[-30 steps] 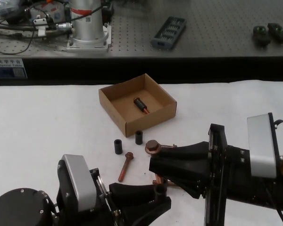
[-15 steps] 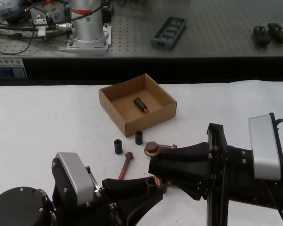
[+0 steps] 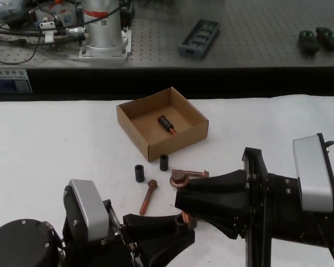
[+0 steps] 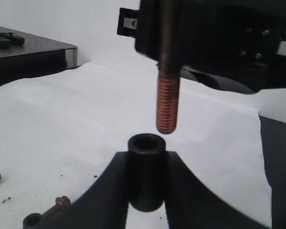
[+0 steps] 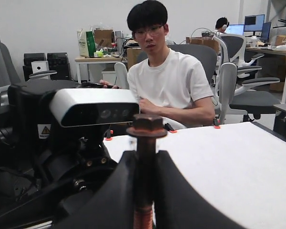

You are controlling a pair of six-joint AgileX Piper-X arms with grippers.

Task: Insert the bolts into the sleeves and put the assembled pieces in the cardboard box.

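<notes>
One cardboard box (image 3: 132, 130), with one assembled piece (image 3: 167, 123) inside. Four sleeves besides the boxed piece: near sleeve (image 3: 139, 173) and far sleeve (image 3: 163, 162) upright on the cloth (image 3: 55, 150), held sleeve (image 4: 147, 162) in the left gripper (image 4: 147, 191), one more near the grippers. Four bolts seen: held bolt (image 5: 146, 126) in the right gripper (image 5: 144, 171), plus three lying on the cloth, near bolt (image 3: 148, 196), far bolt (image 3: 193, 173) and one near the grippers. Two grippers.

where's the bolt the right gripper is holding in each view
High view: the bolt is the copper bit at the tip of the right gripper, low centre.
Left wrist view: its threaded end hangs just above the sleeve held in the left gripper.
Right wrist view: its hex head stands between the fingers, low centre.
Shared landmark: the right gripper clamping it.
</notes>
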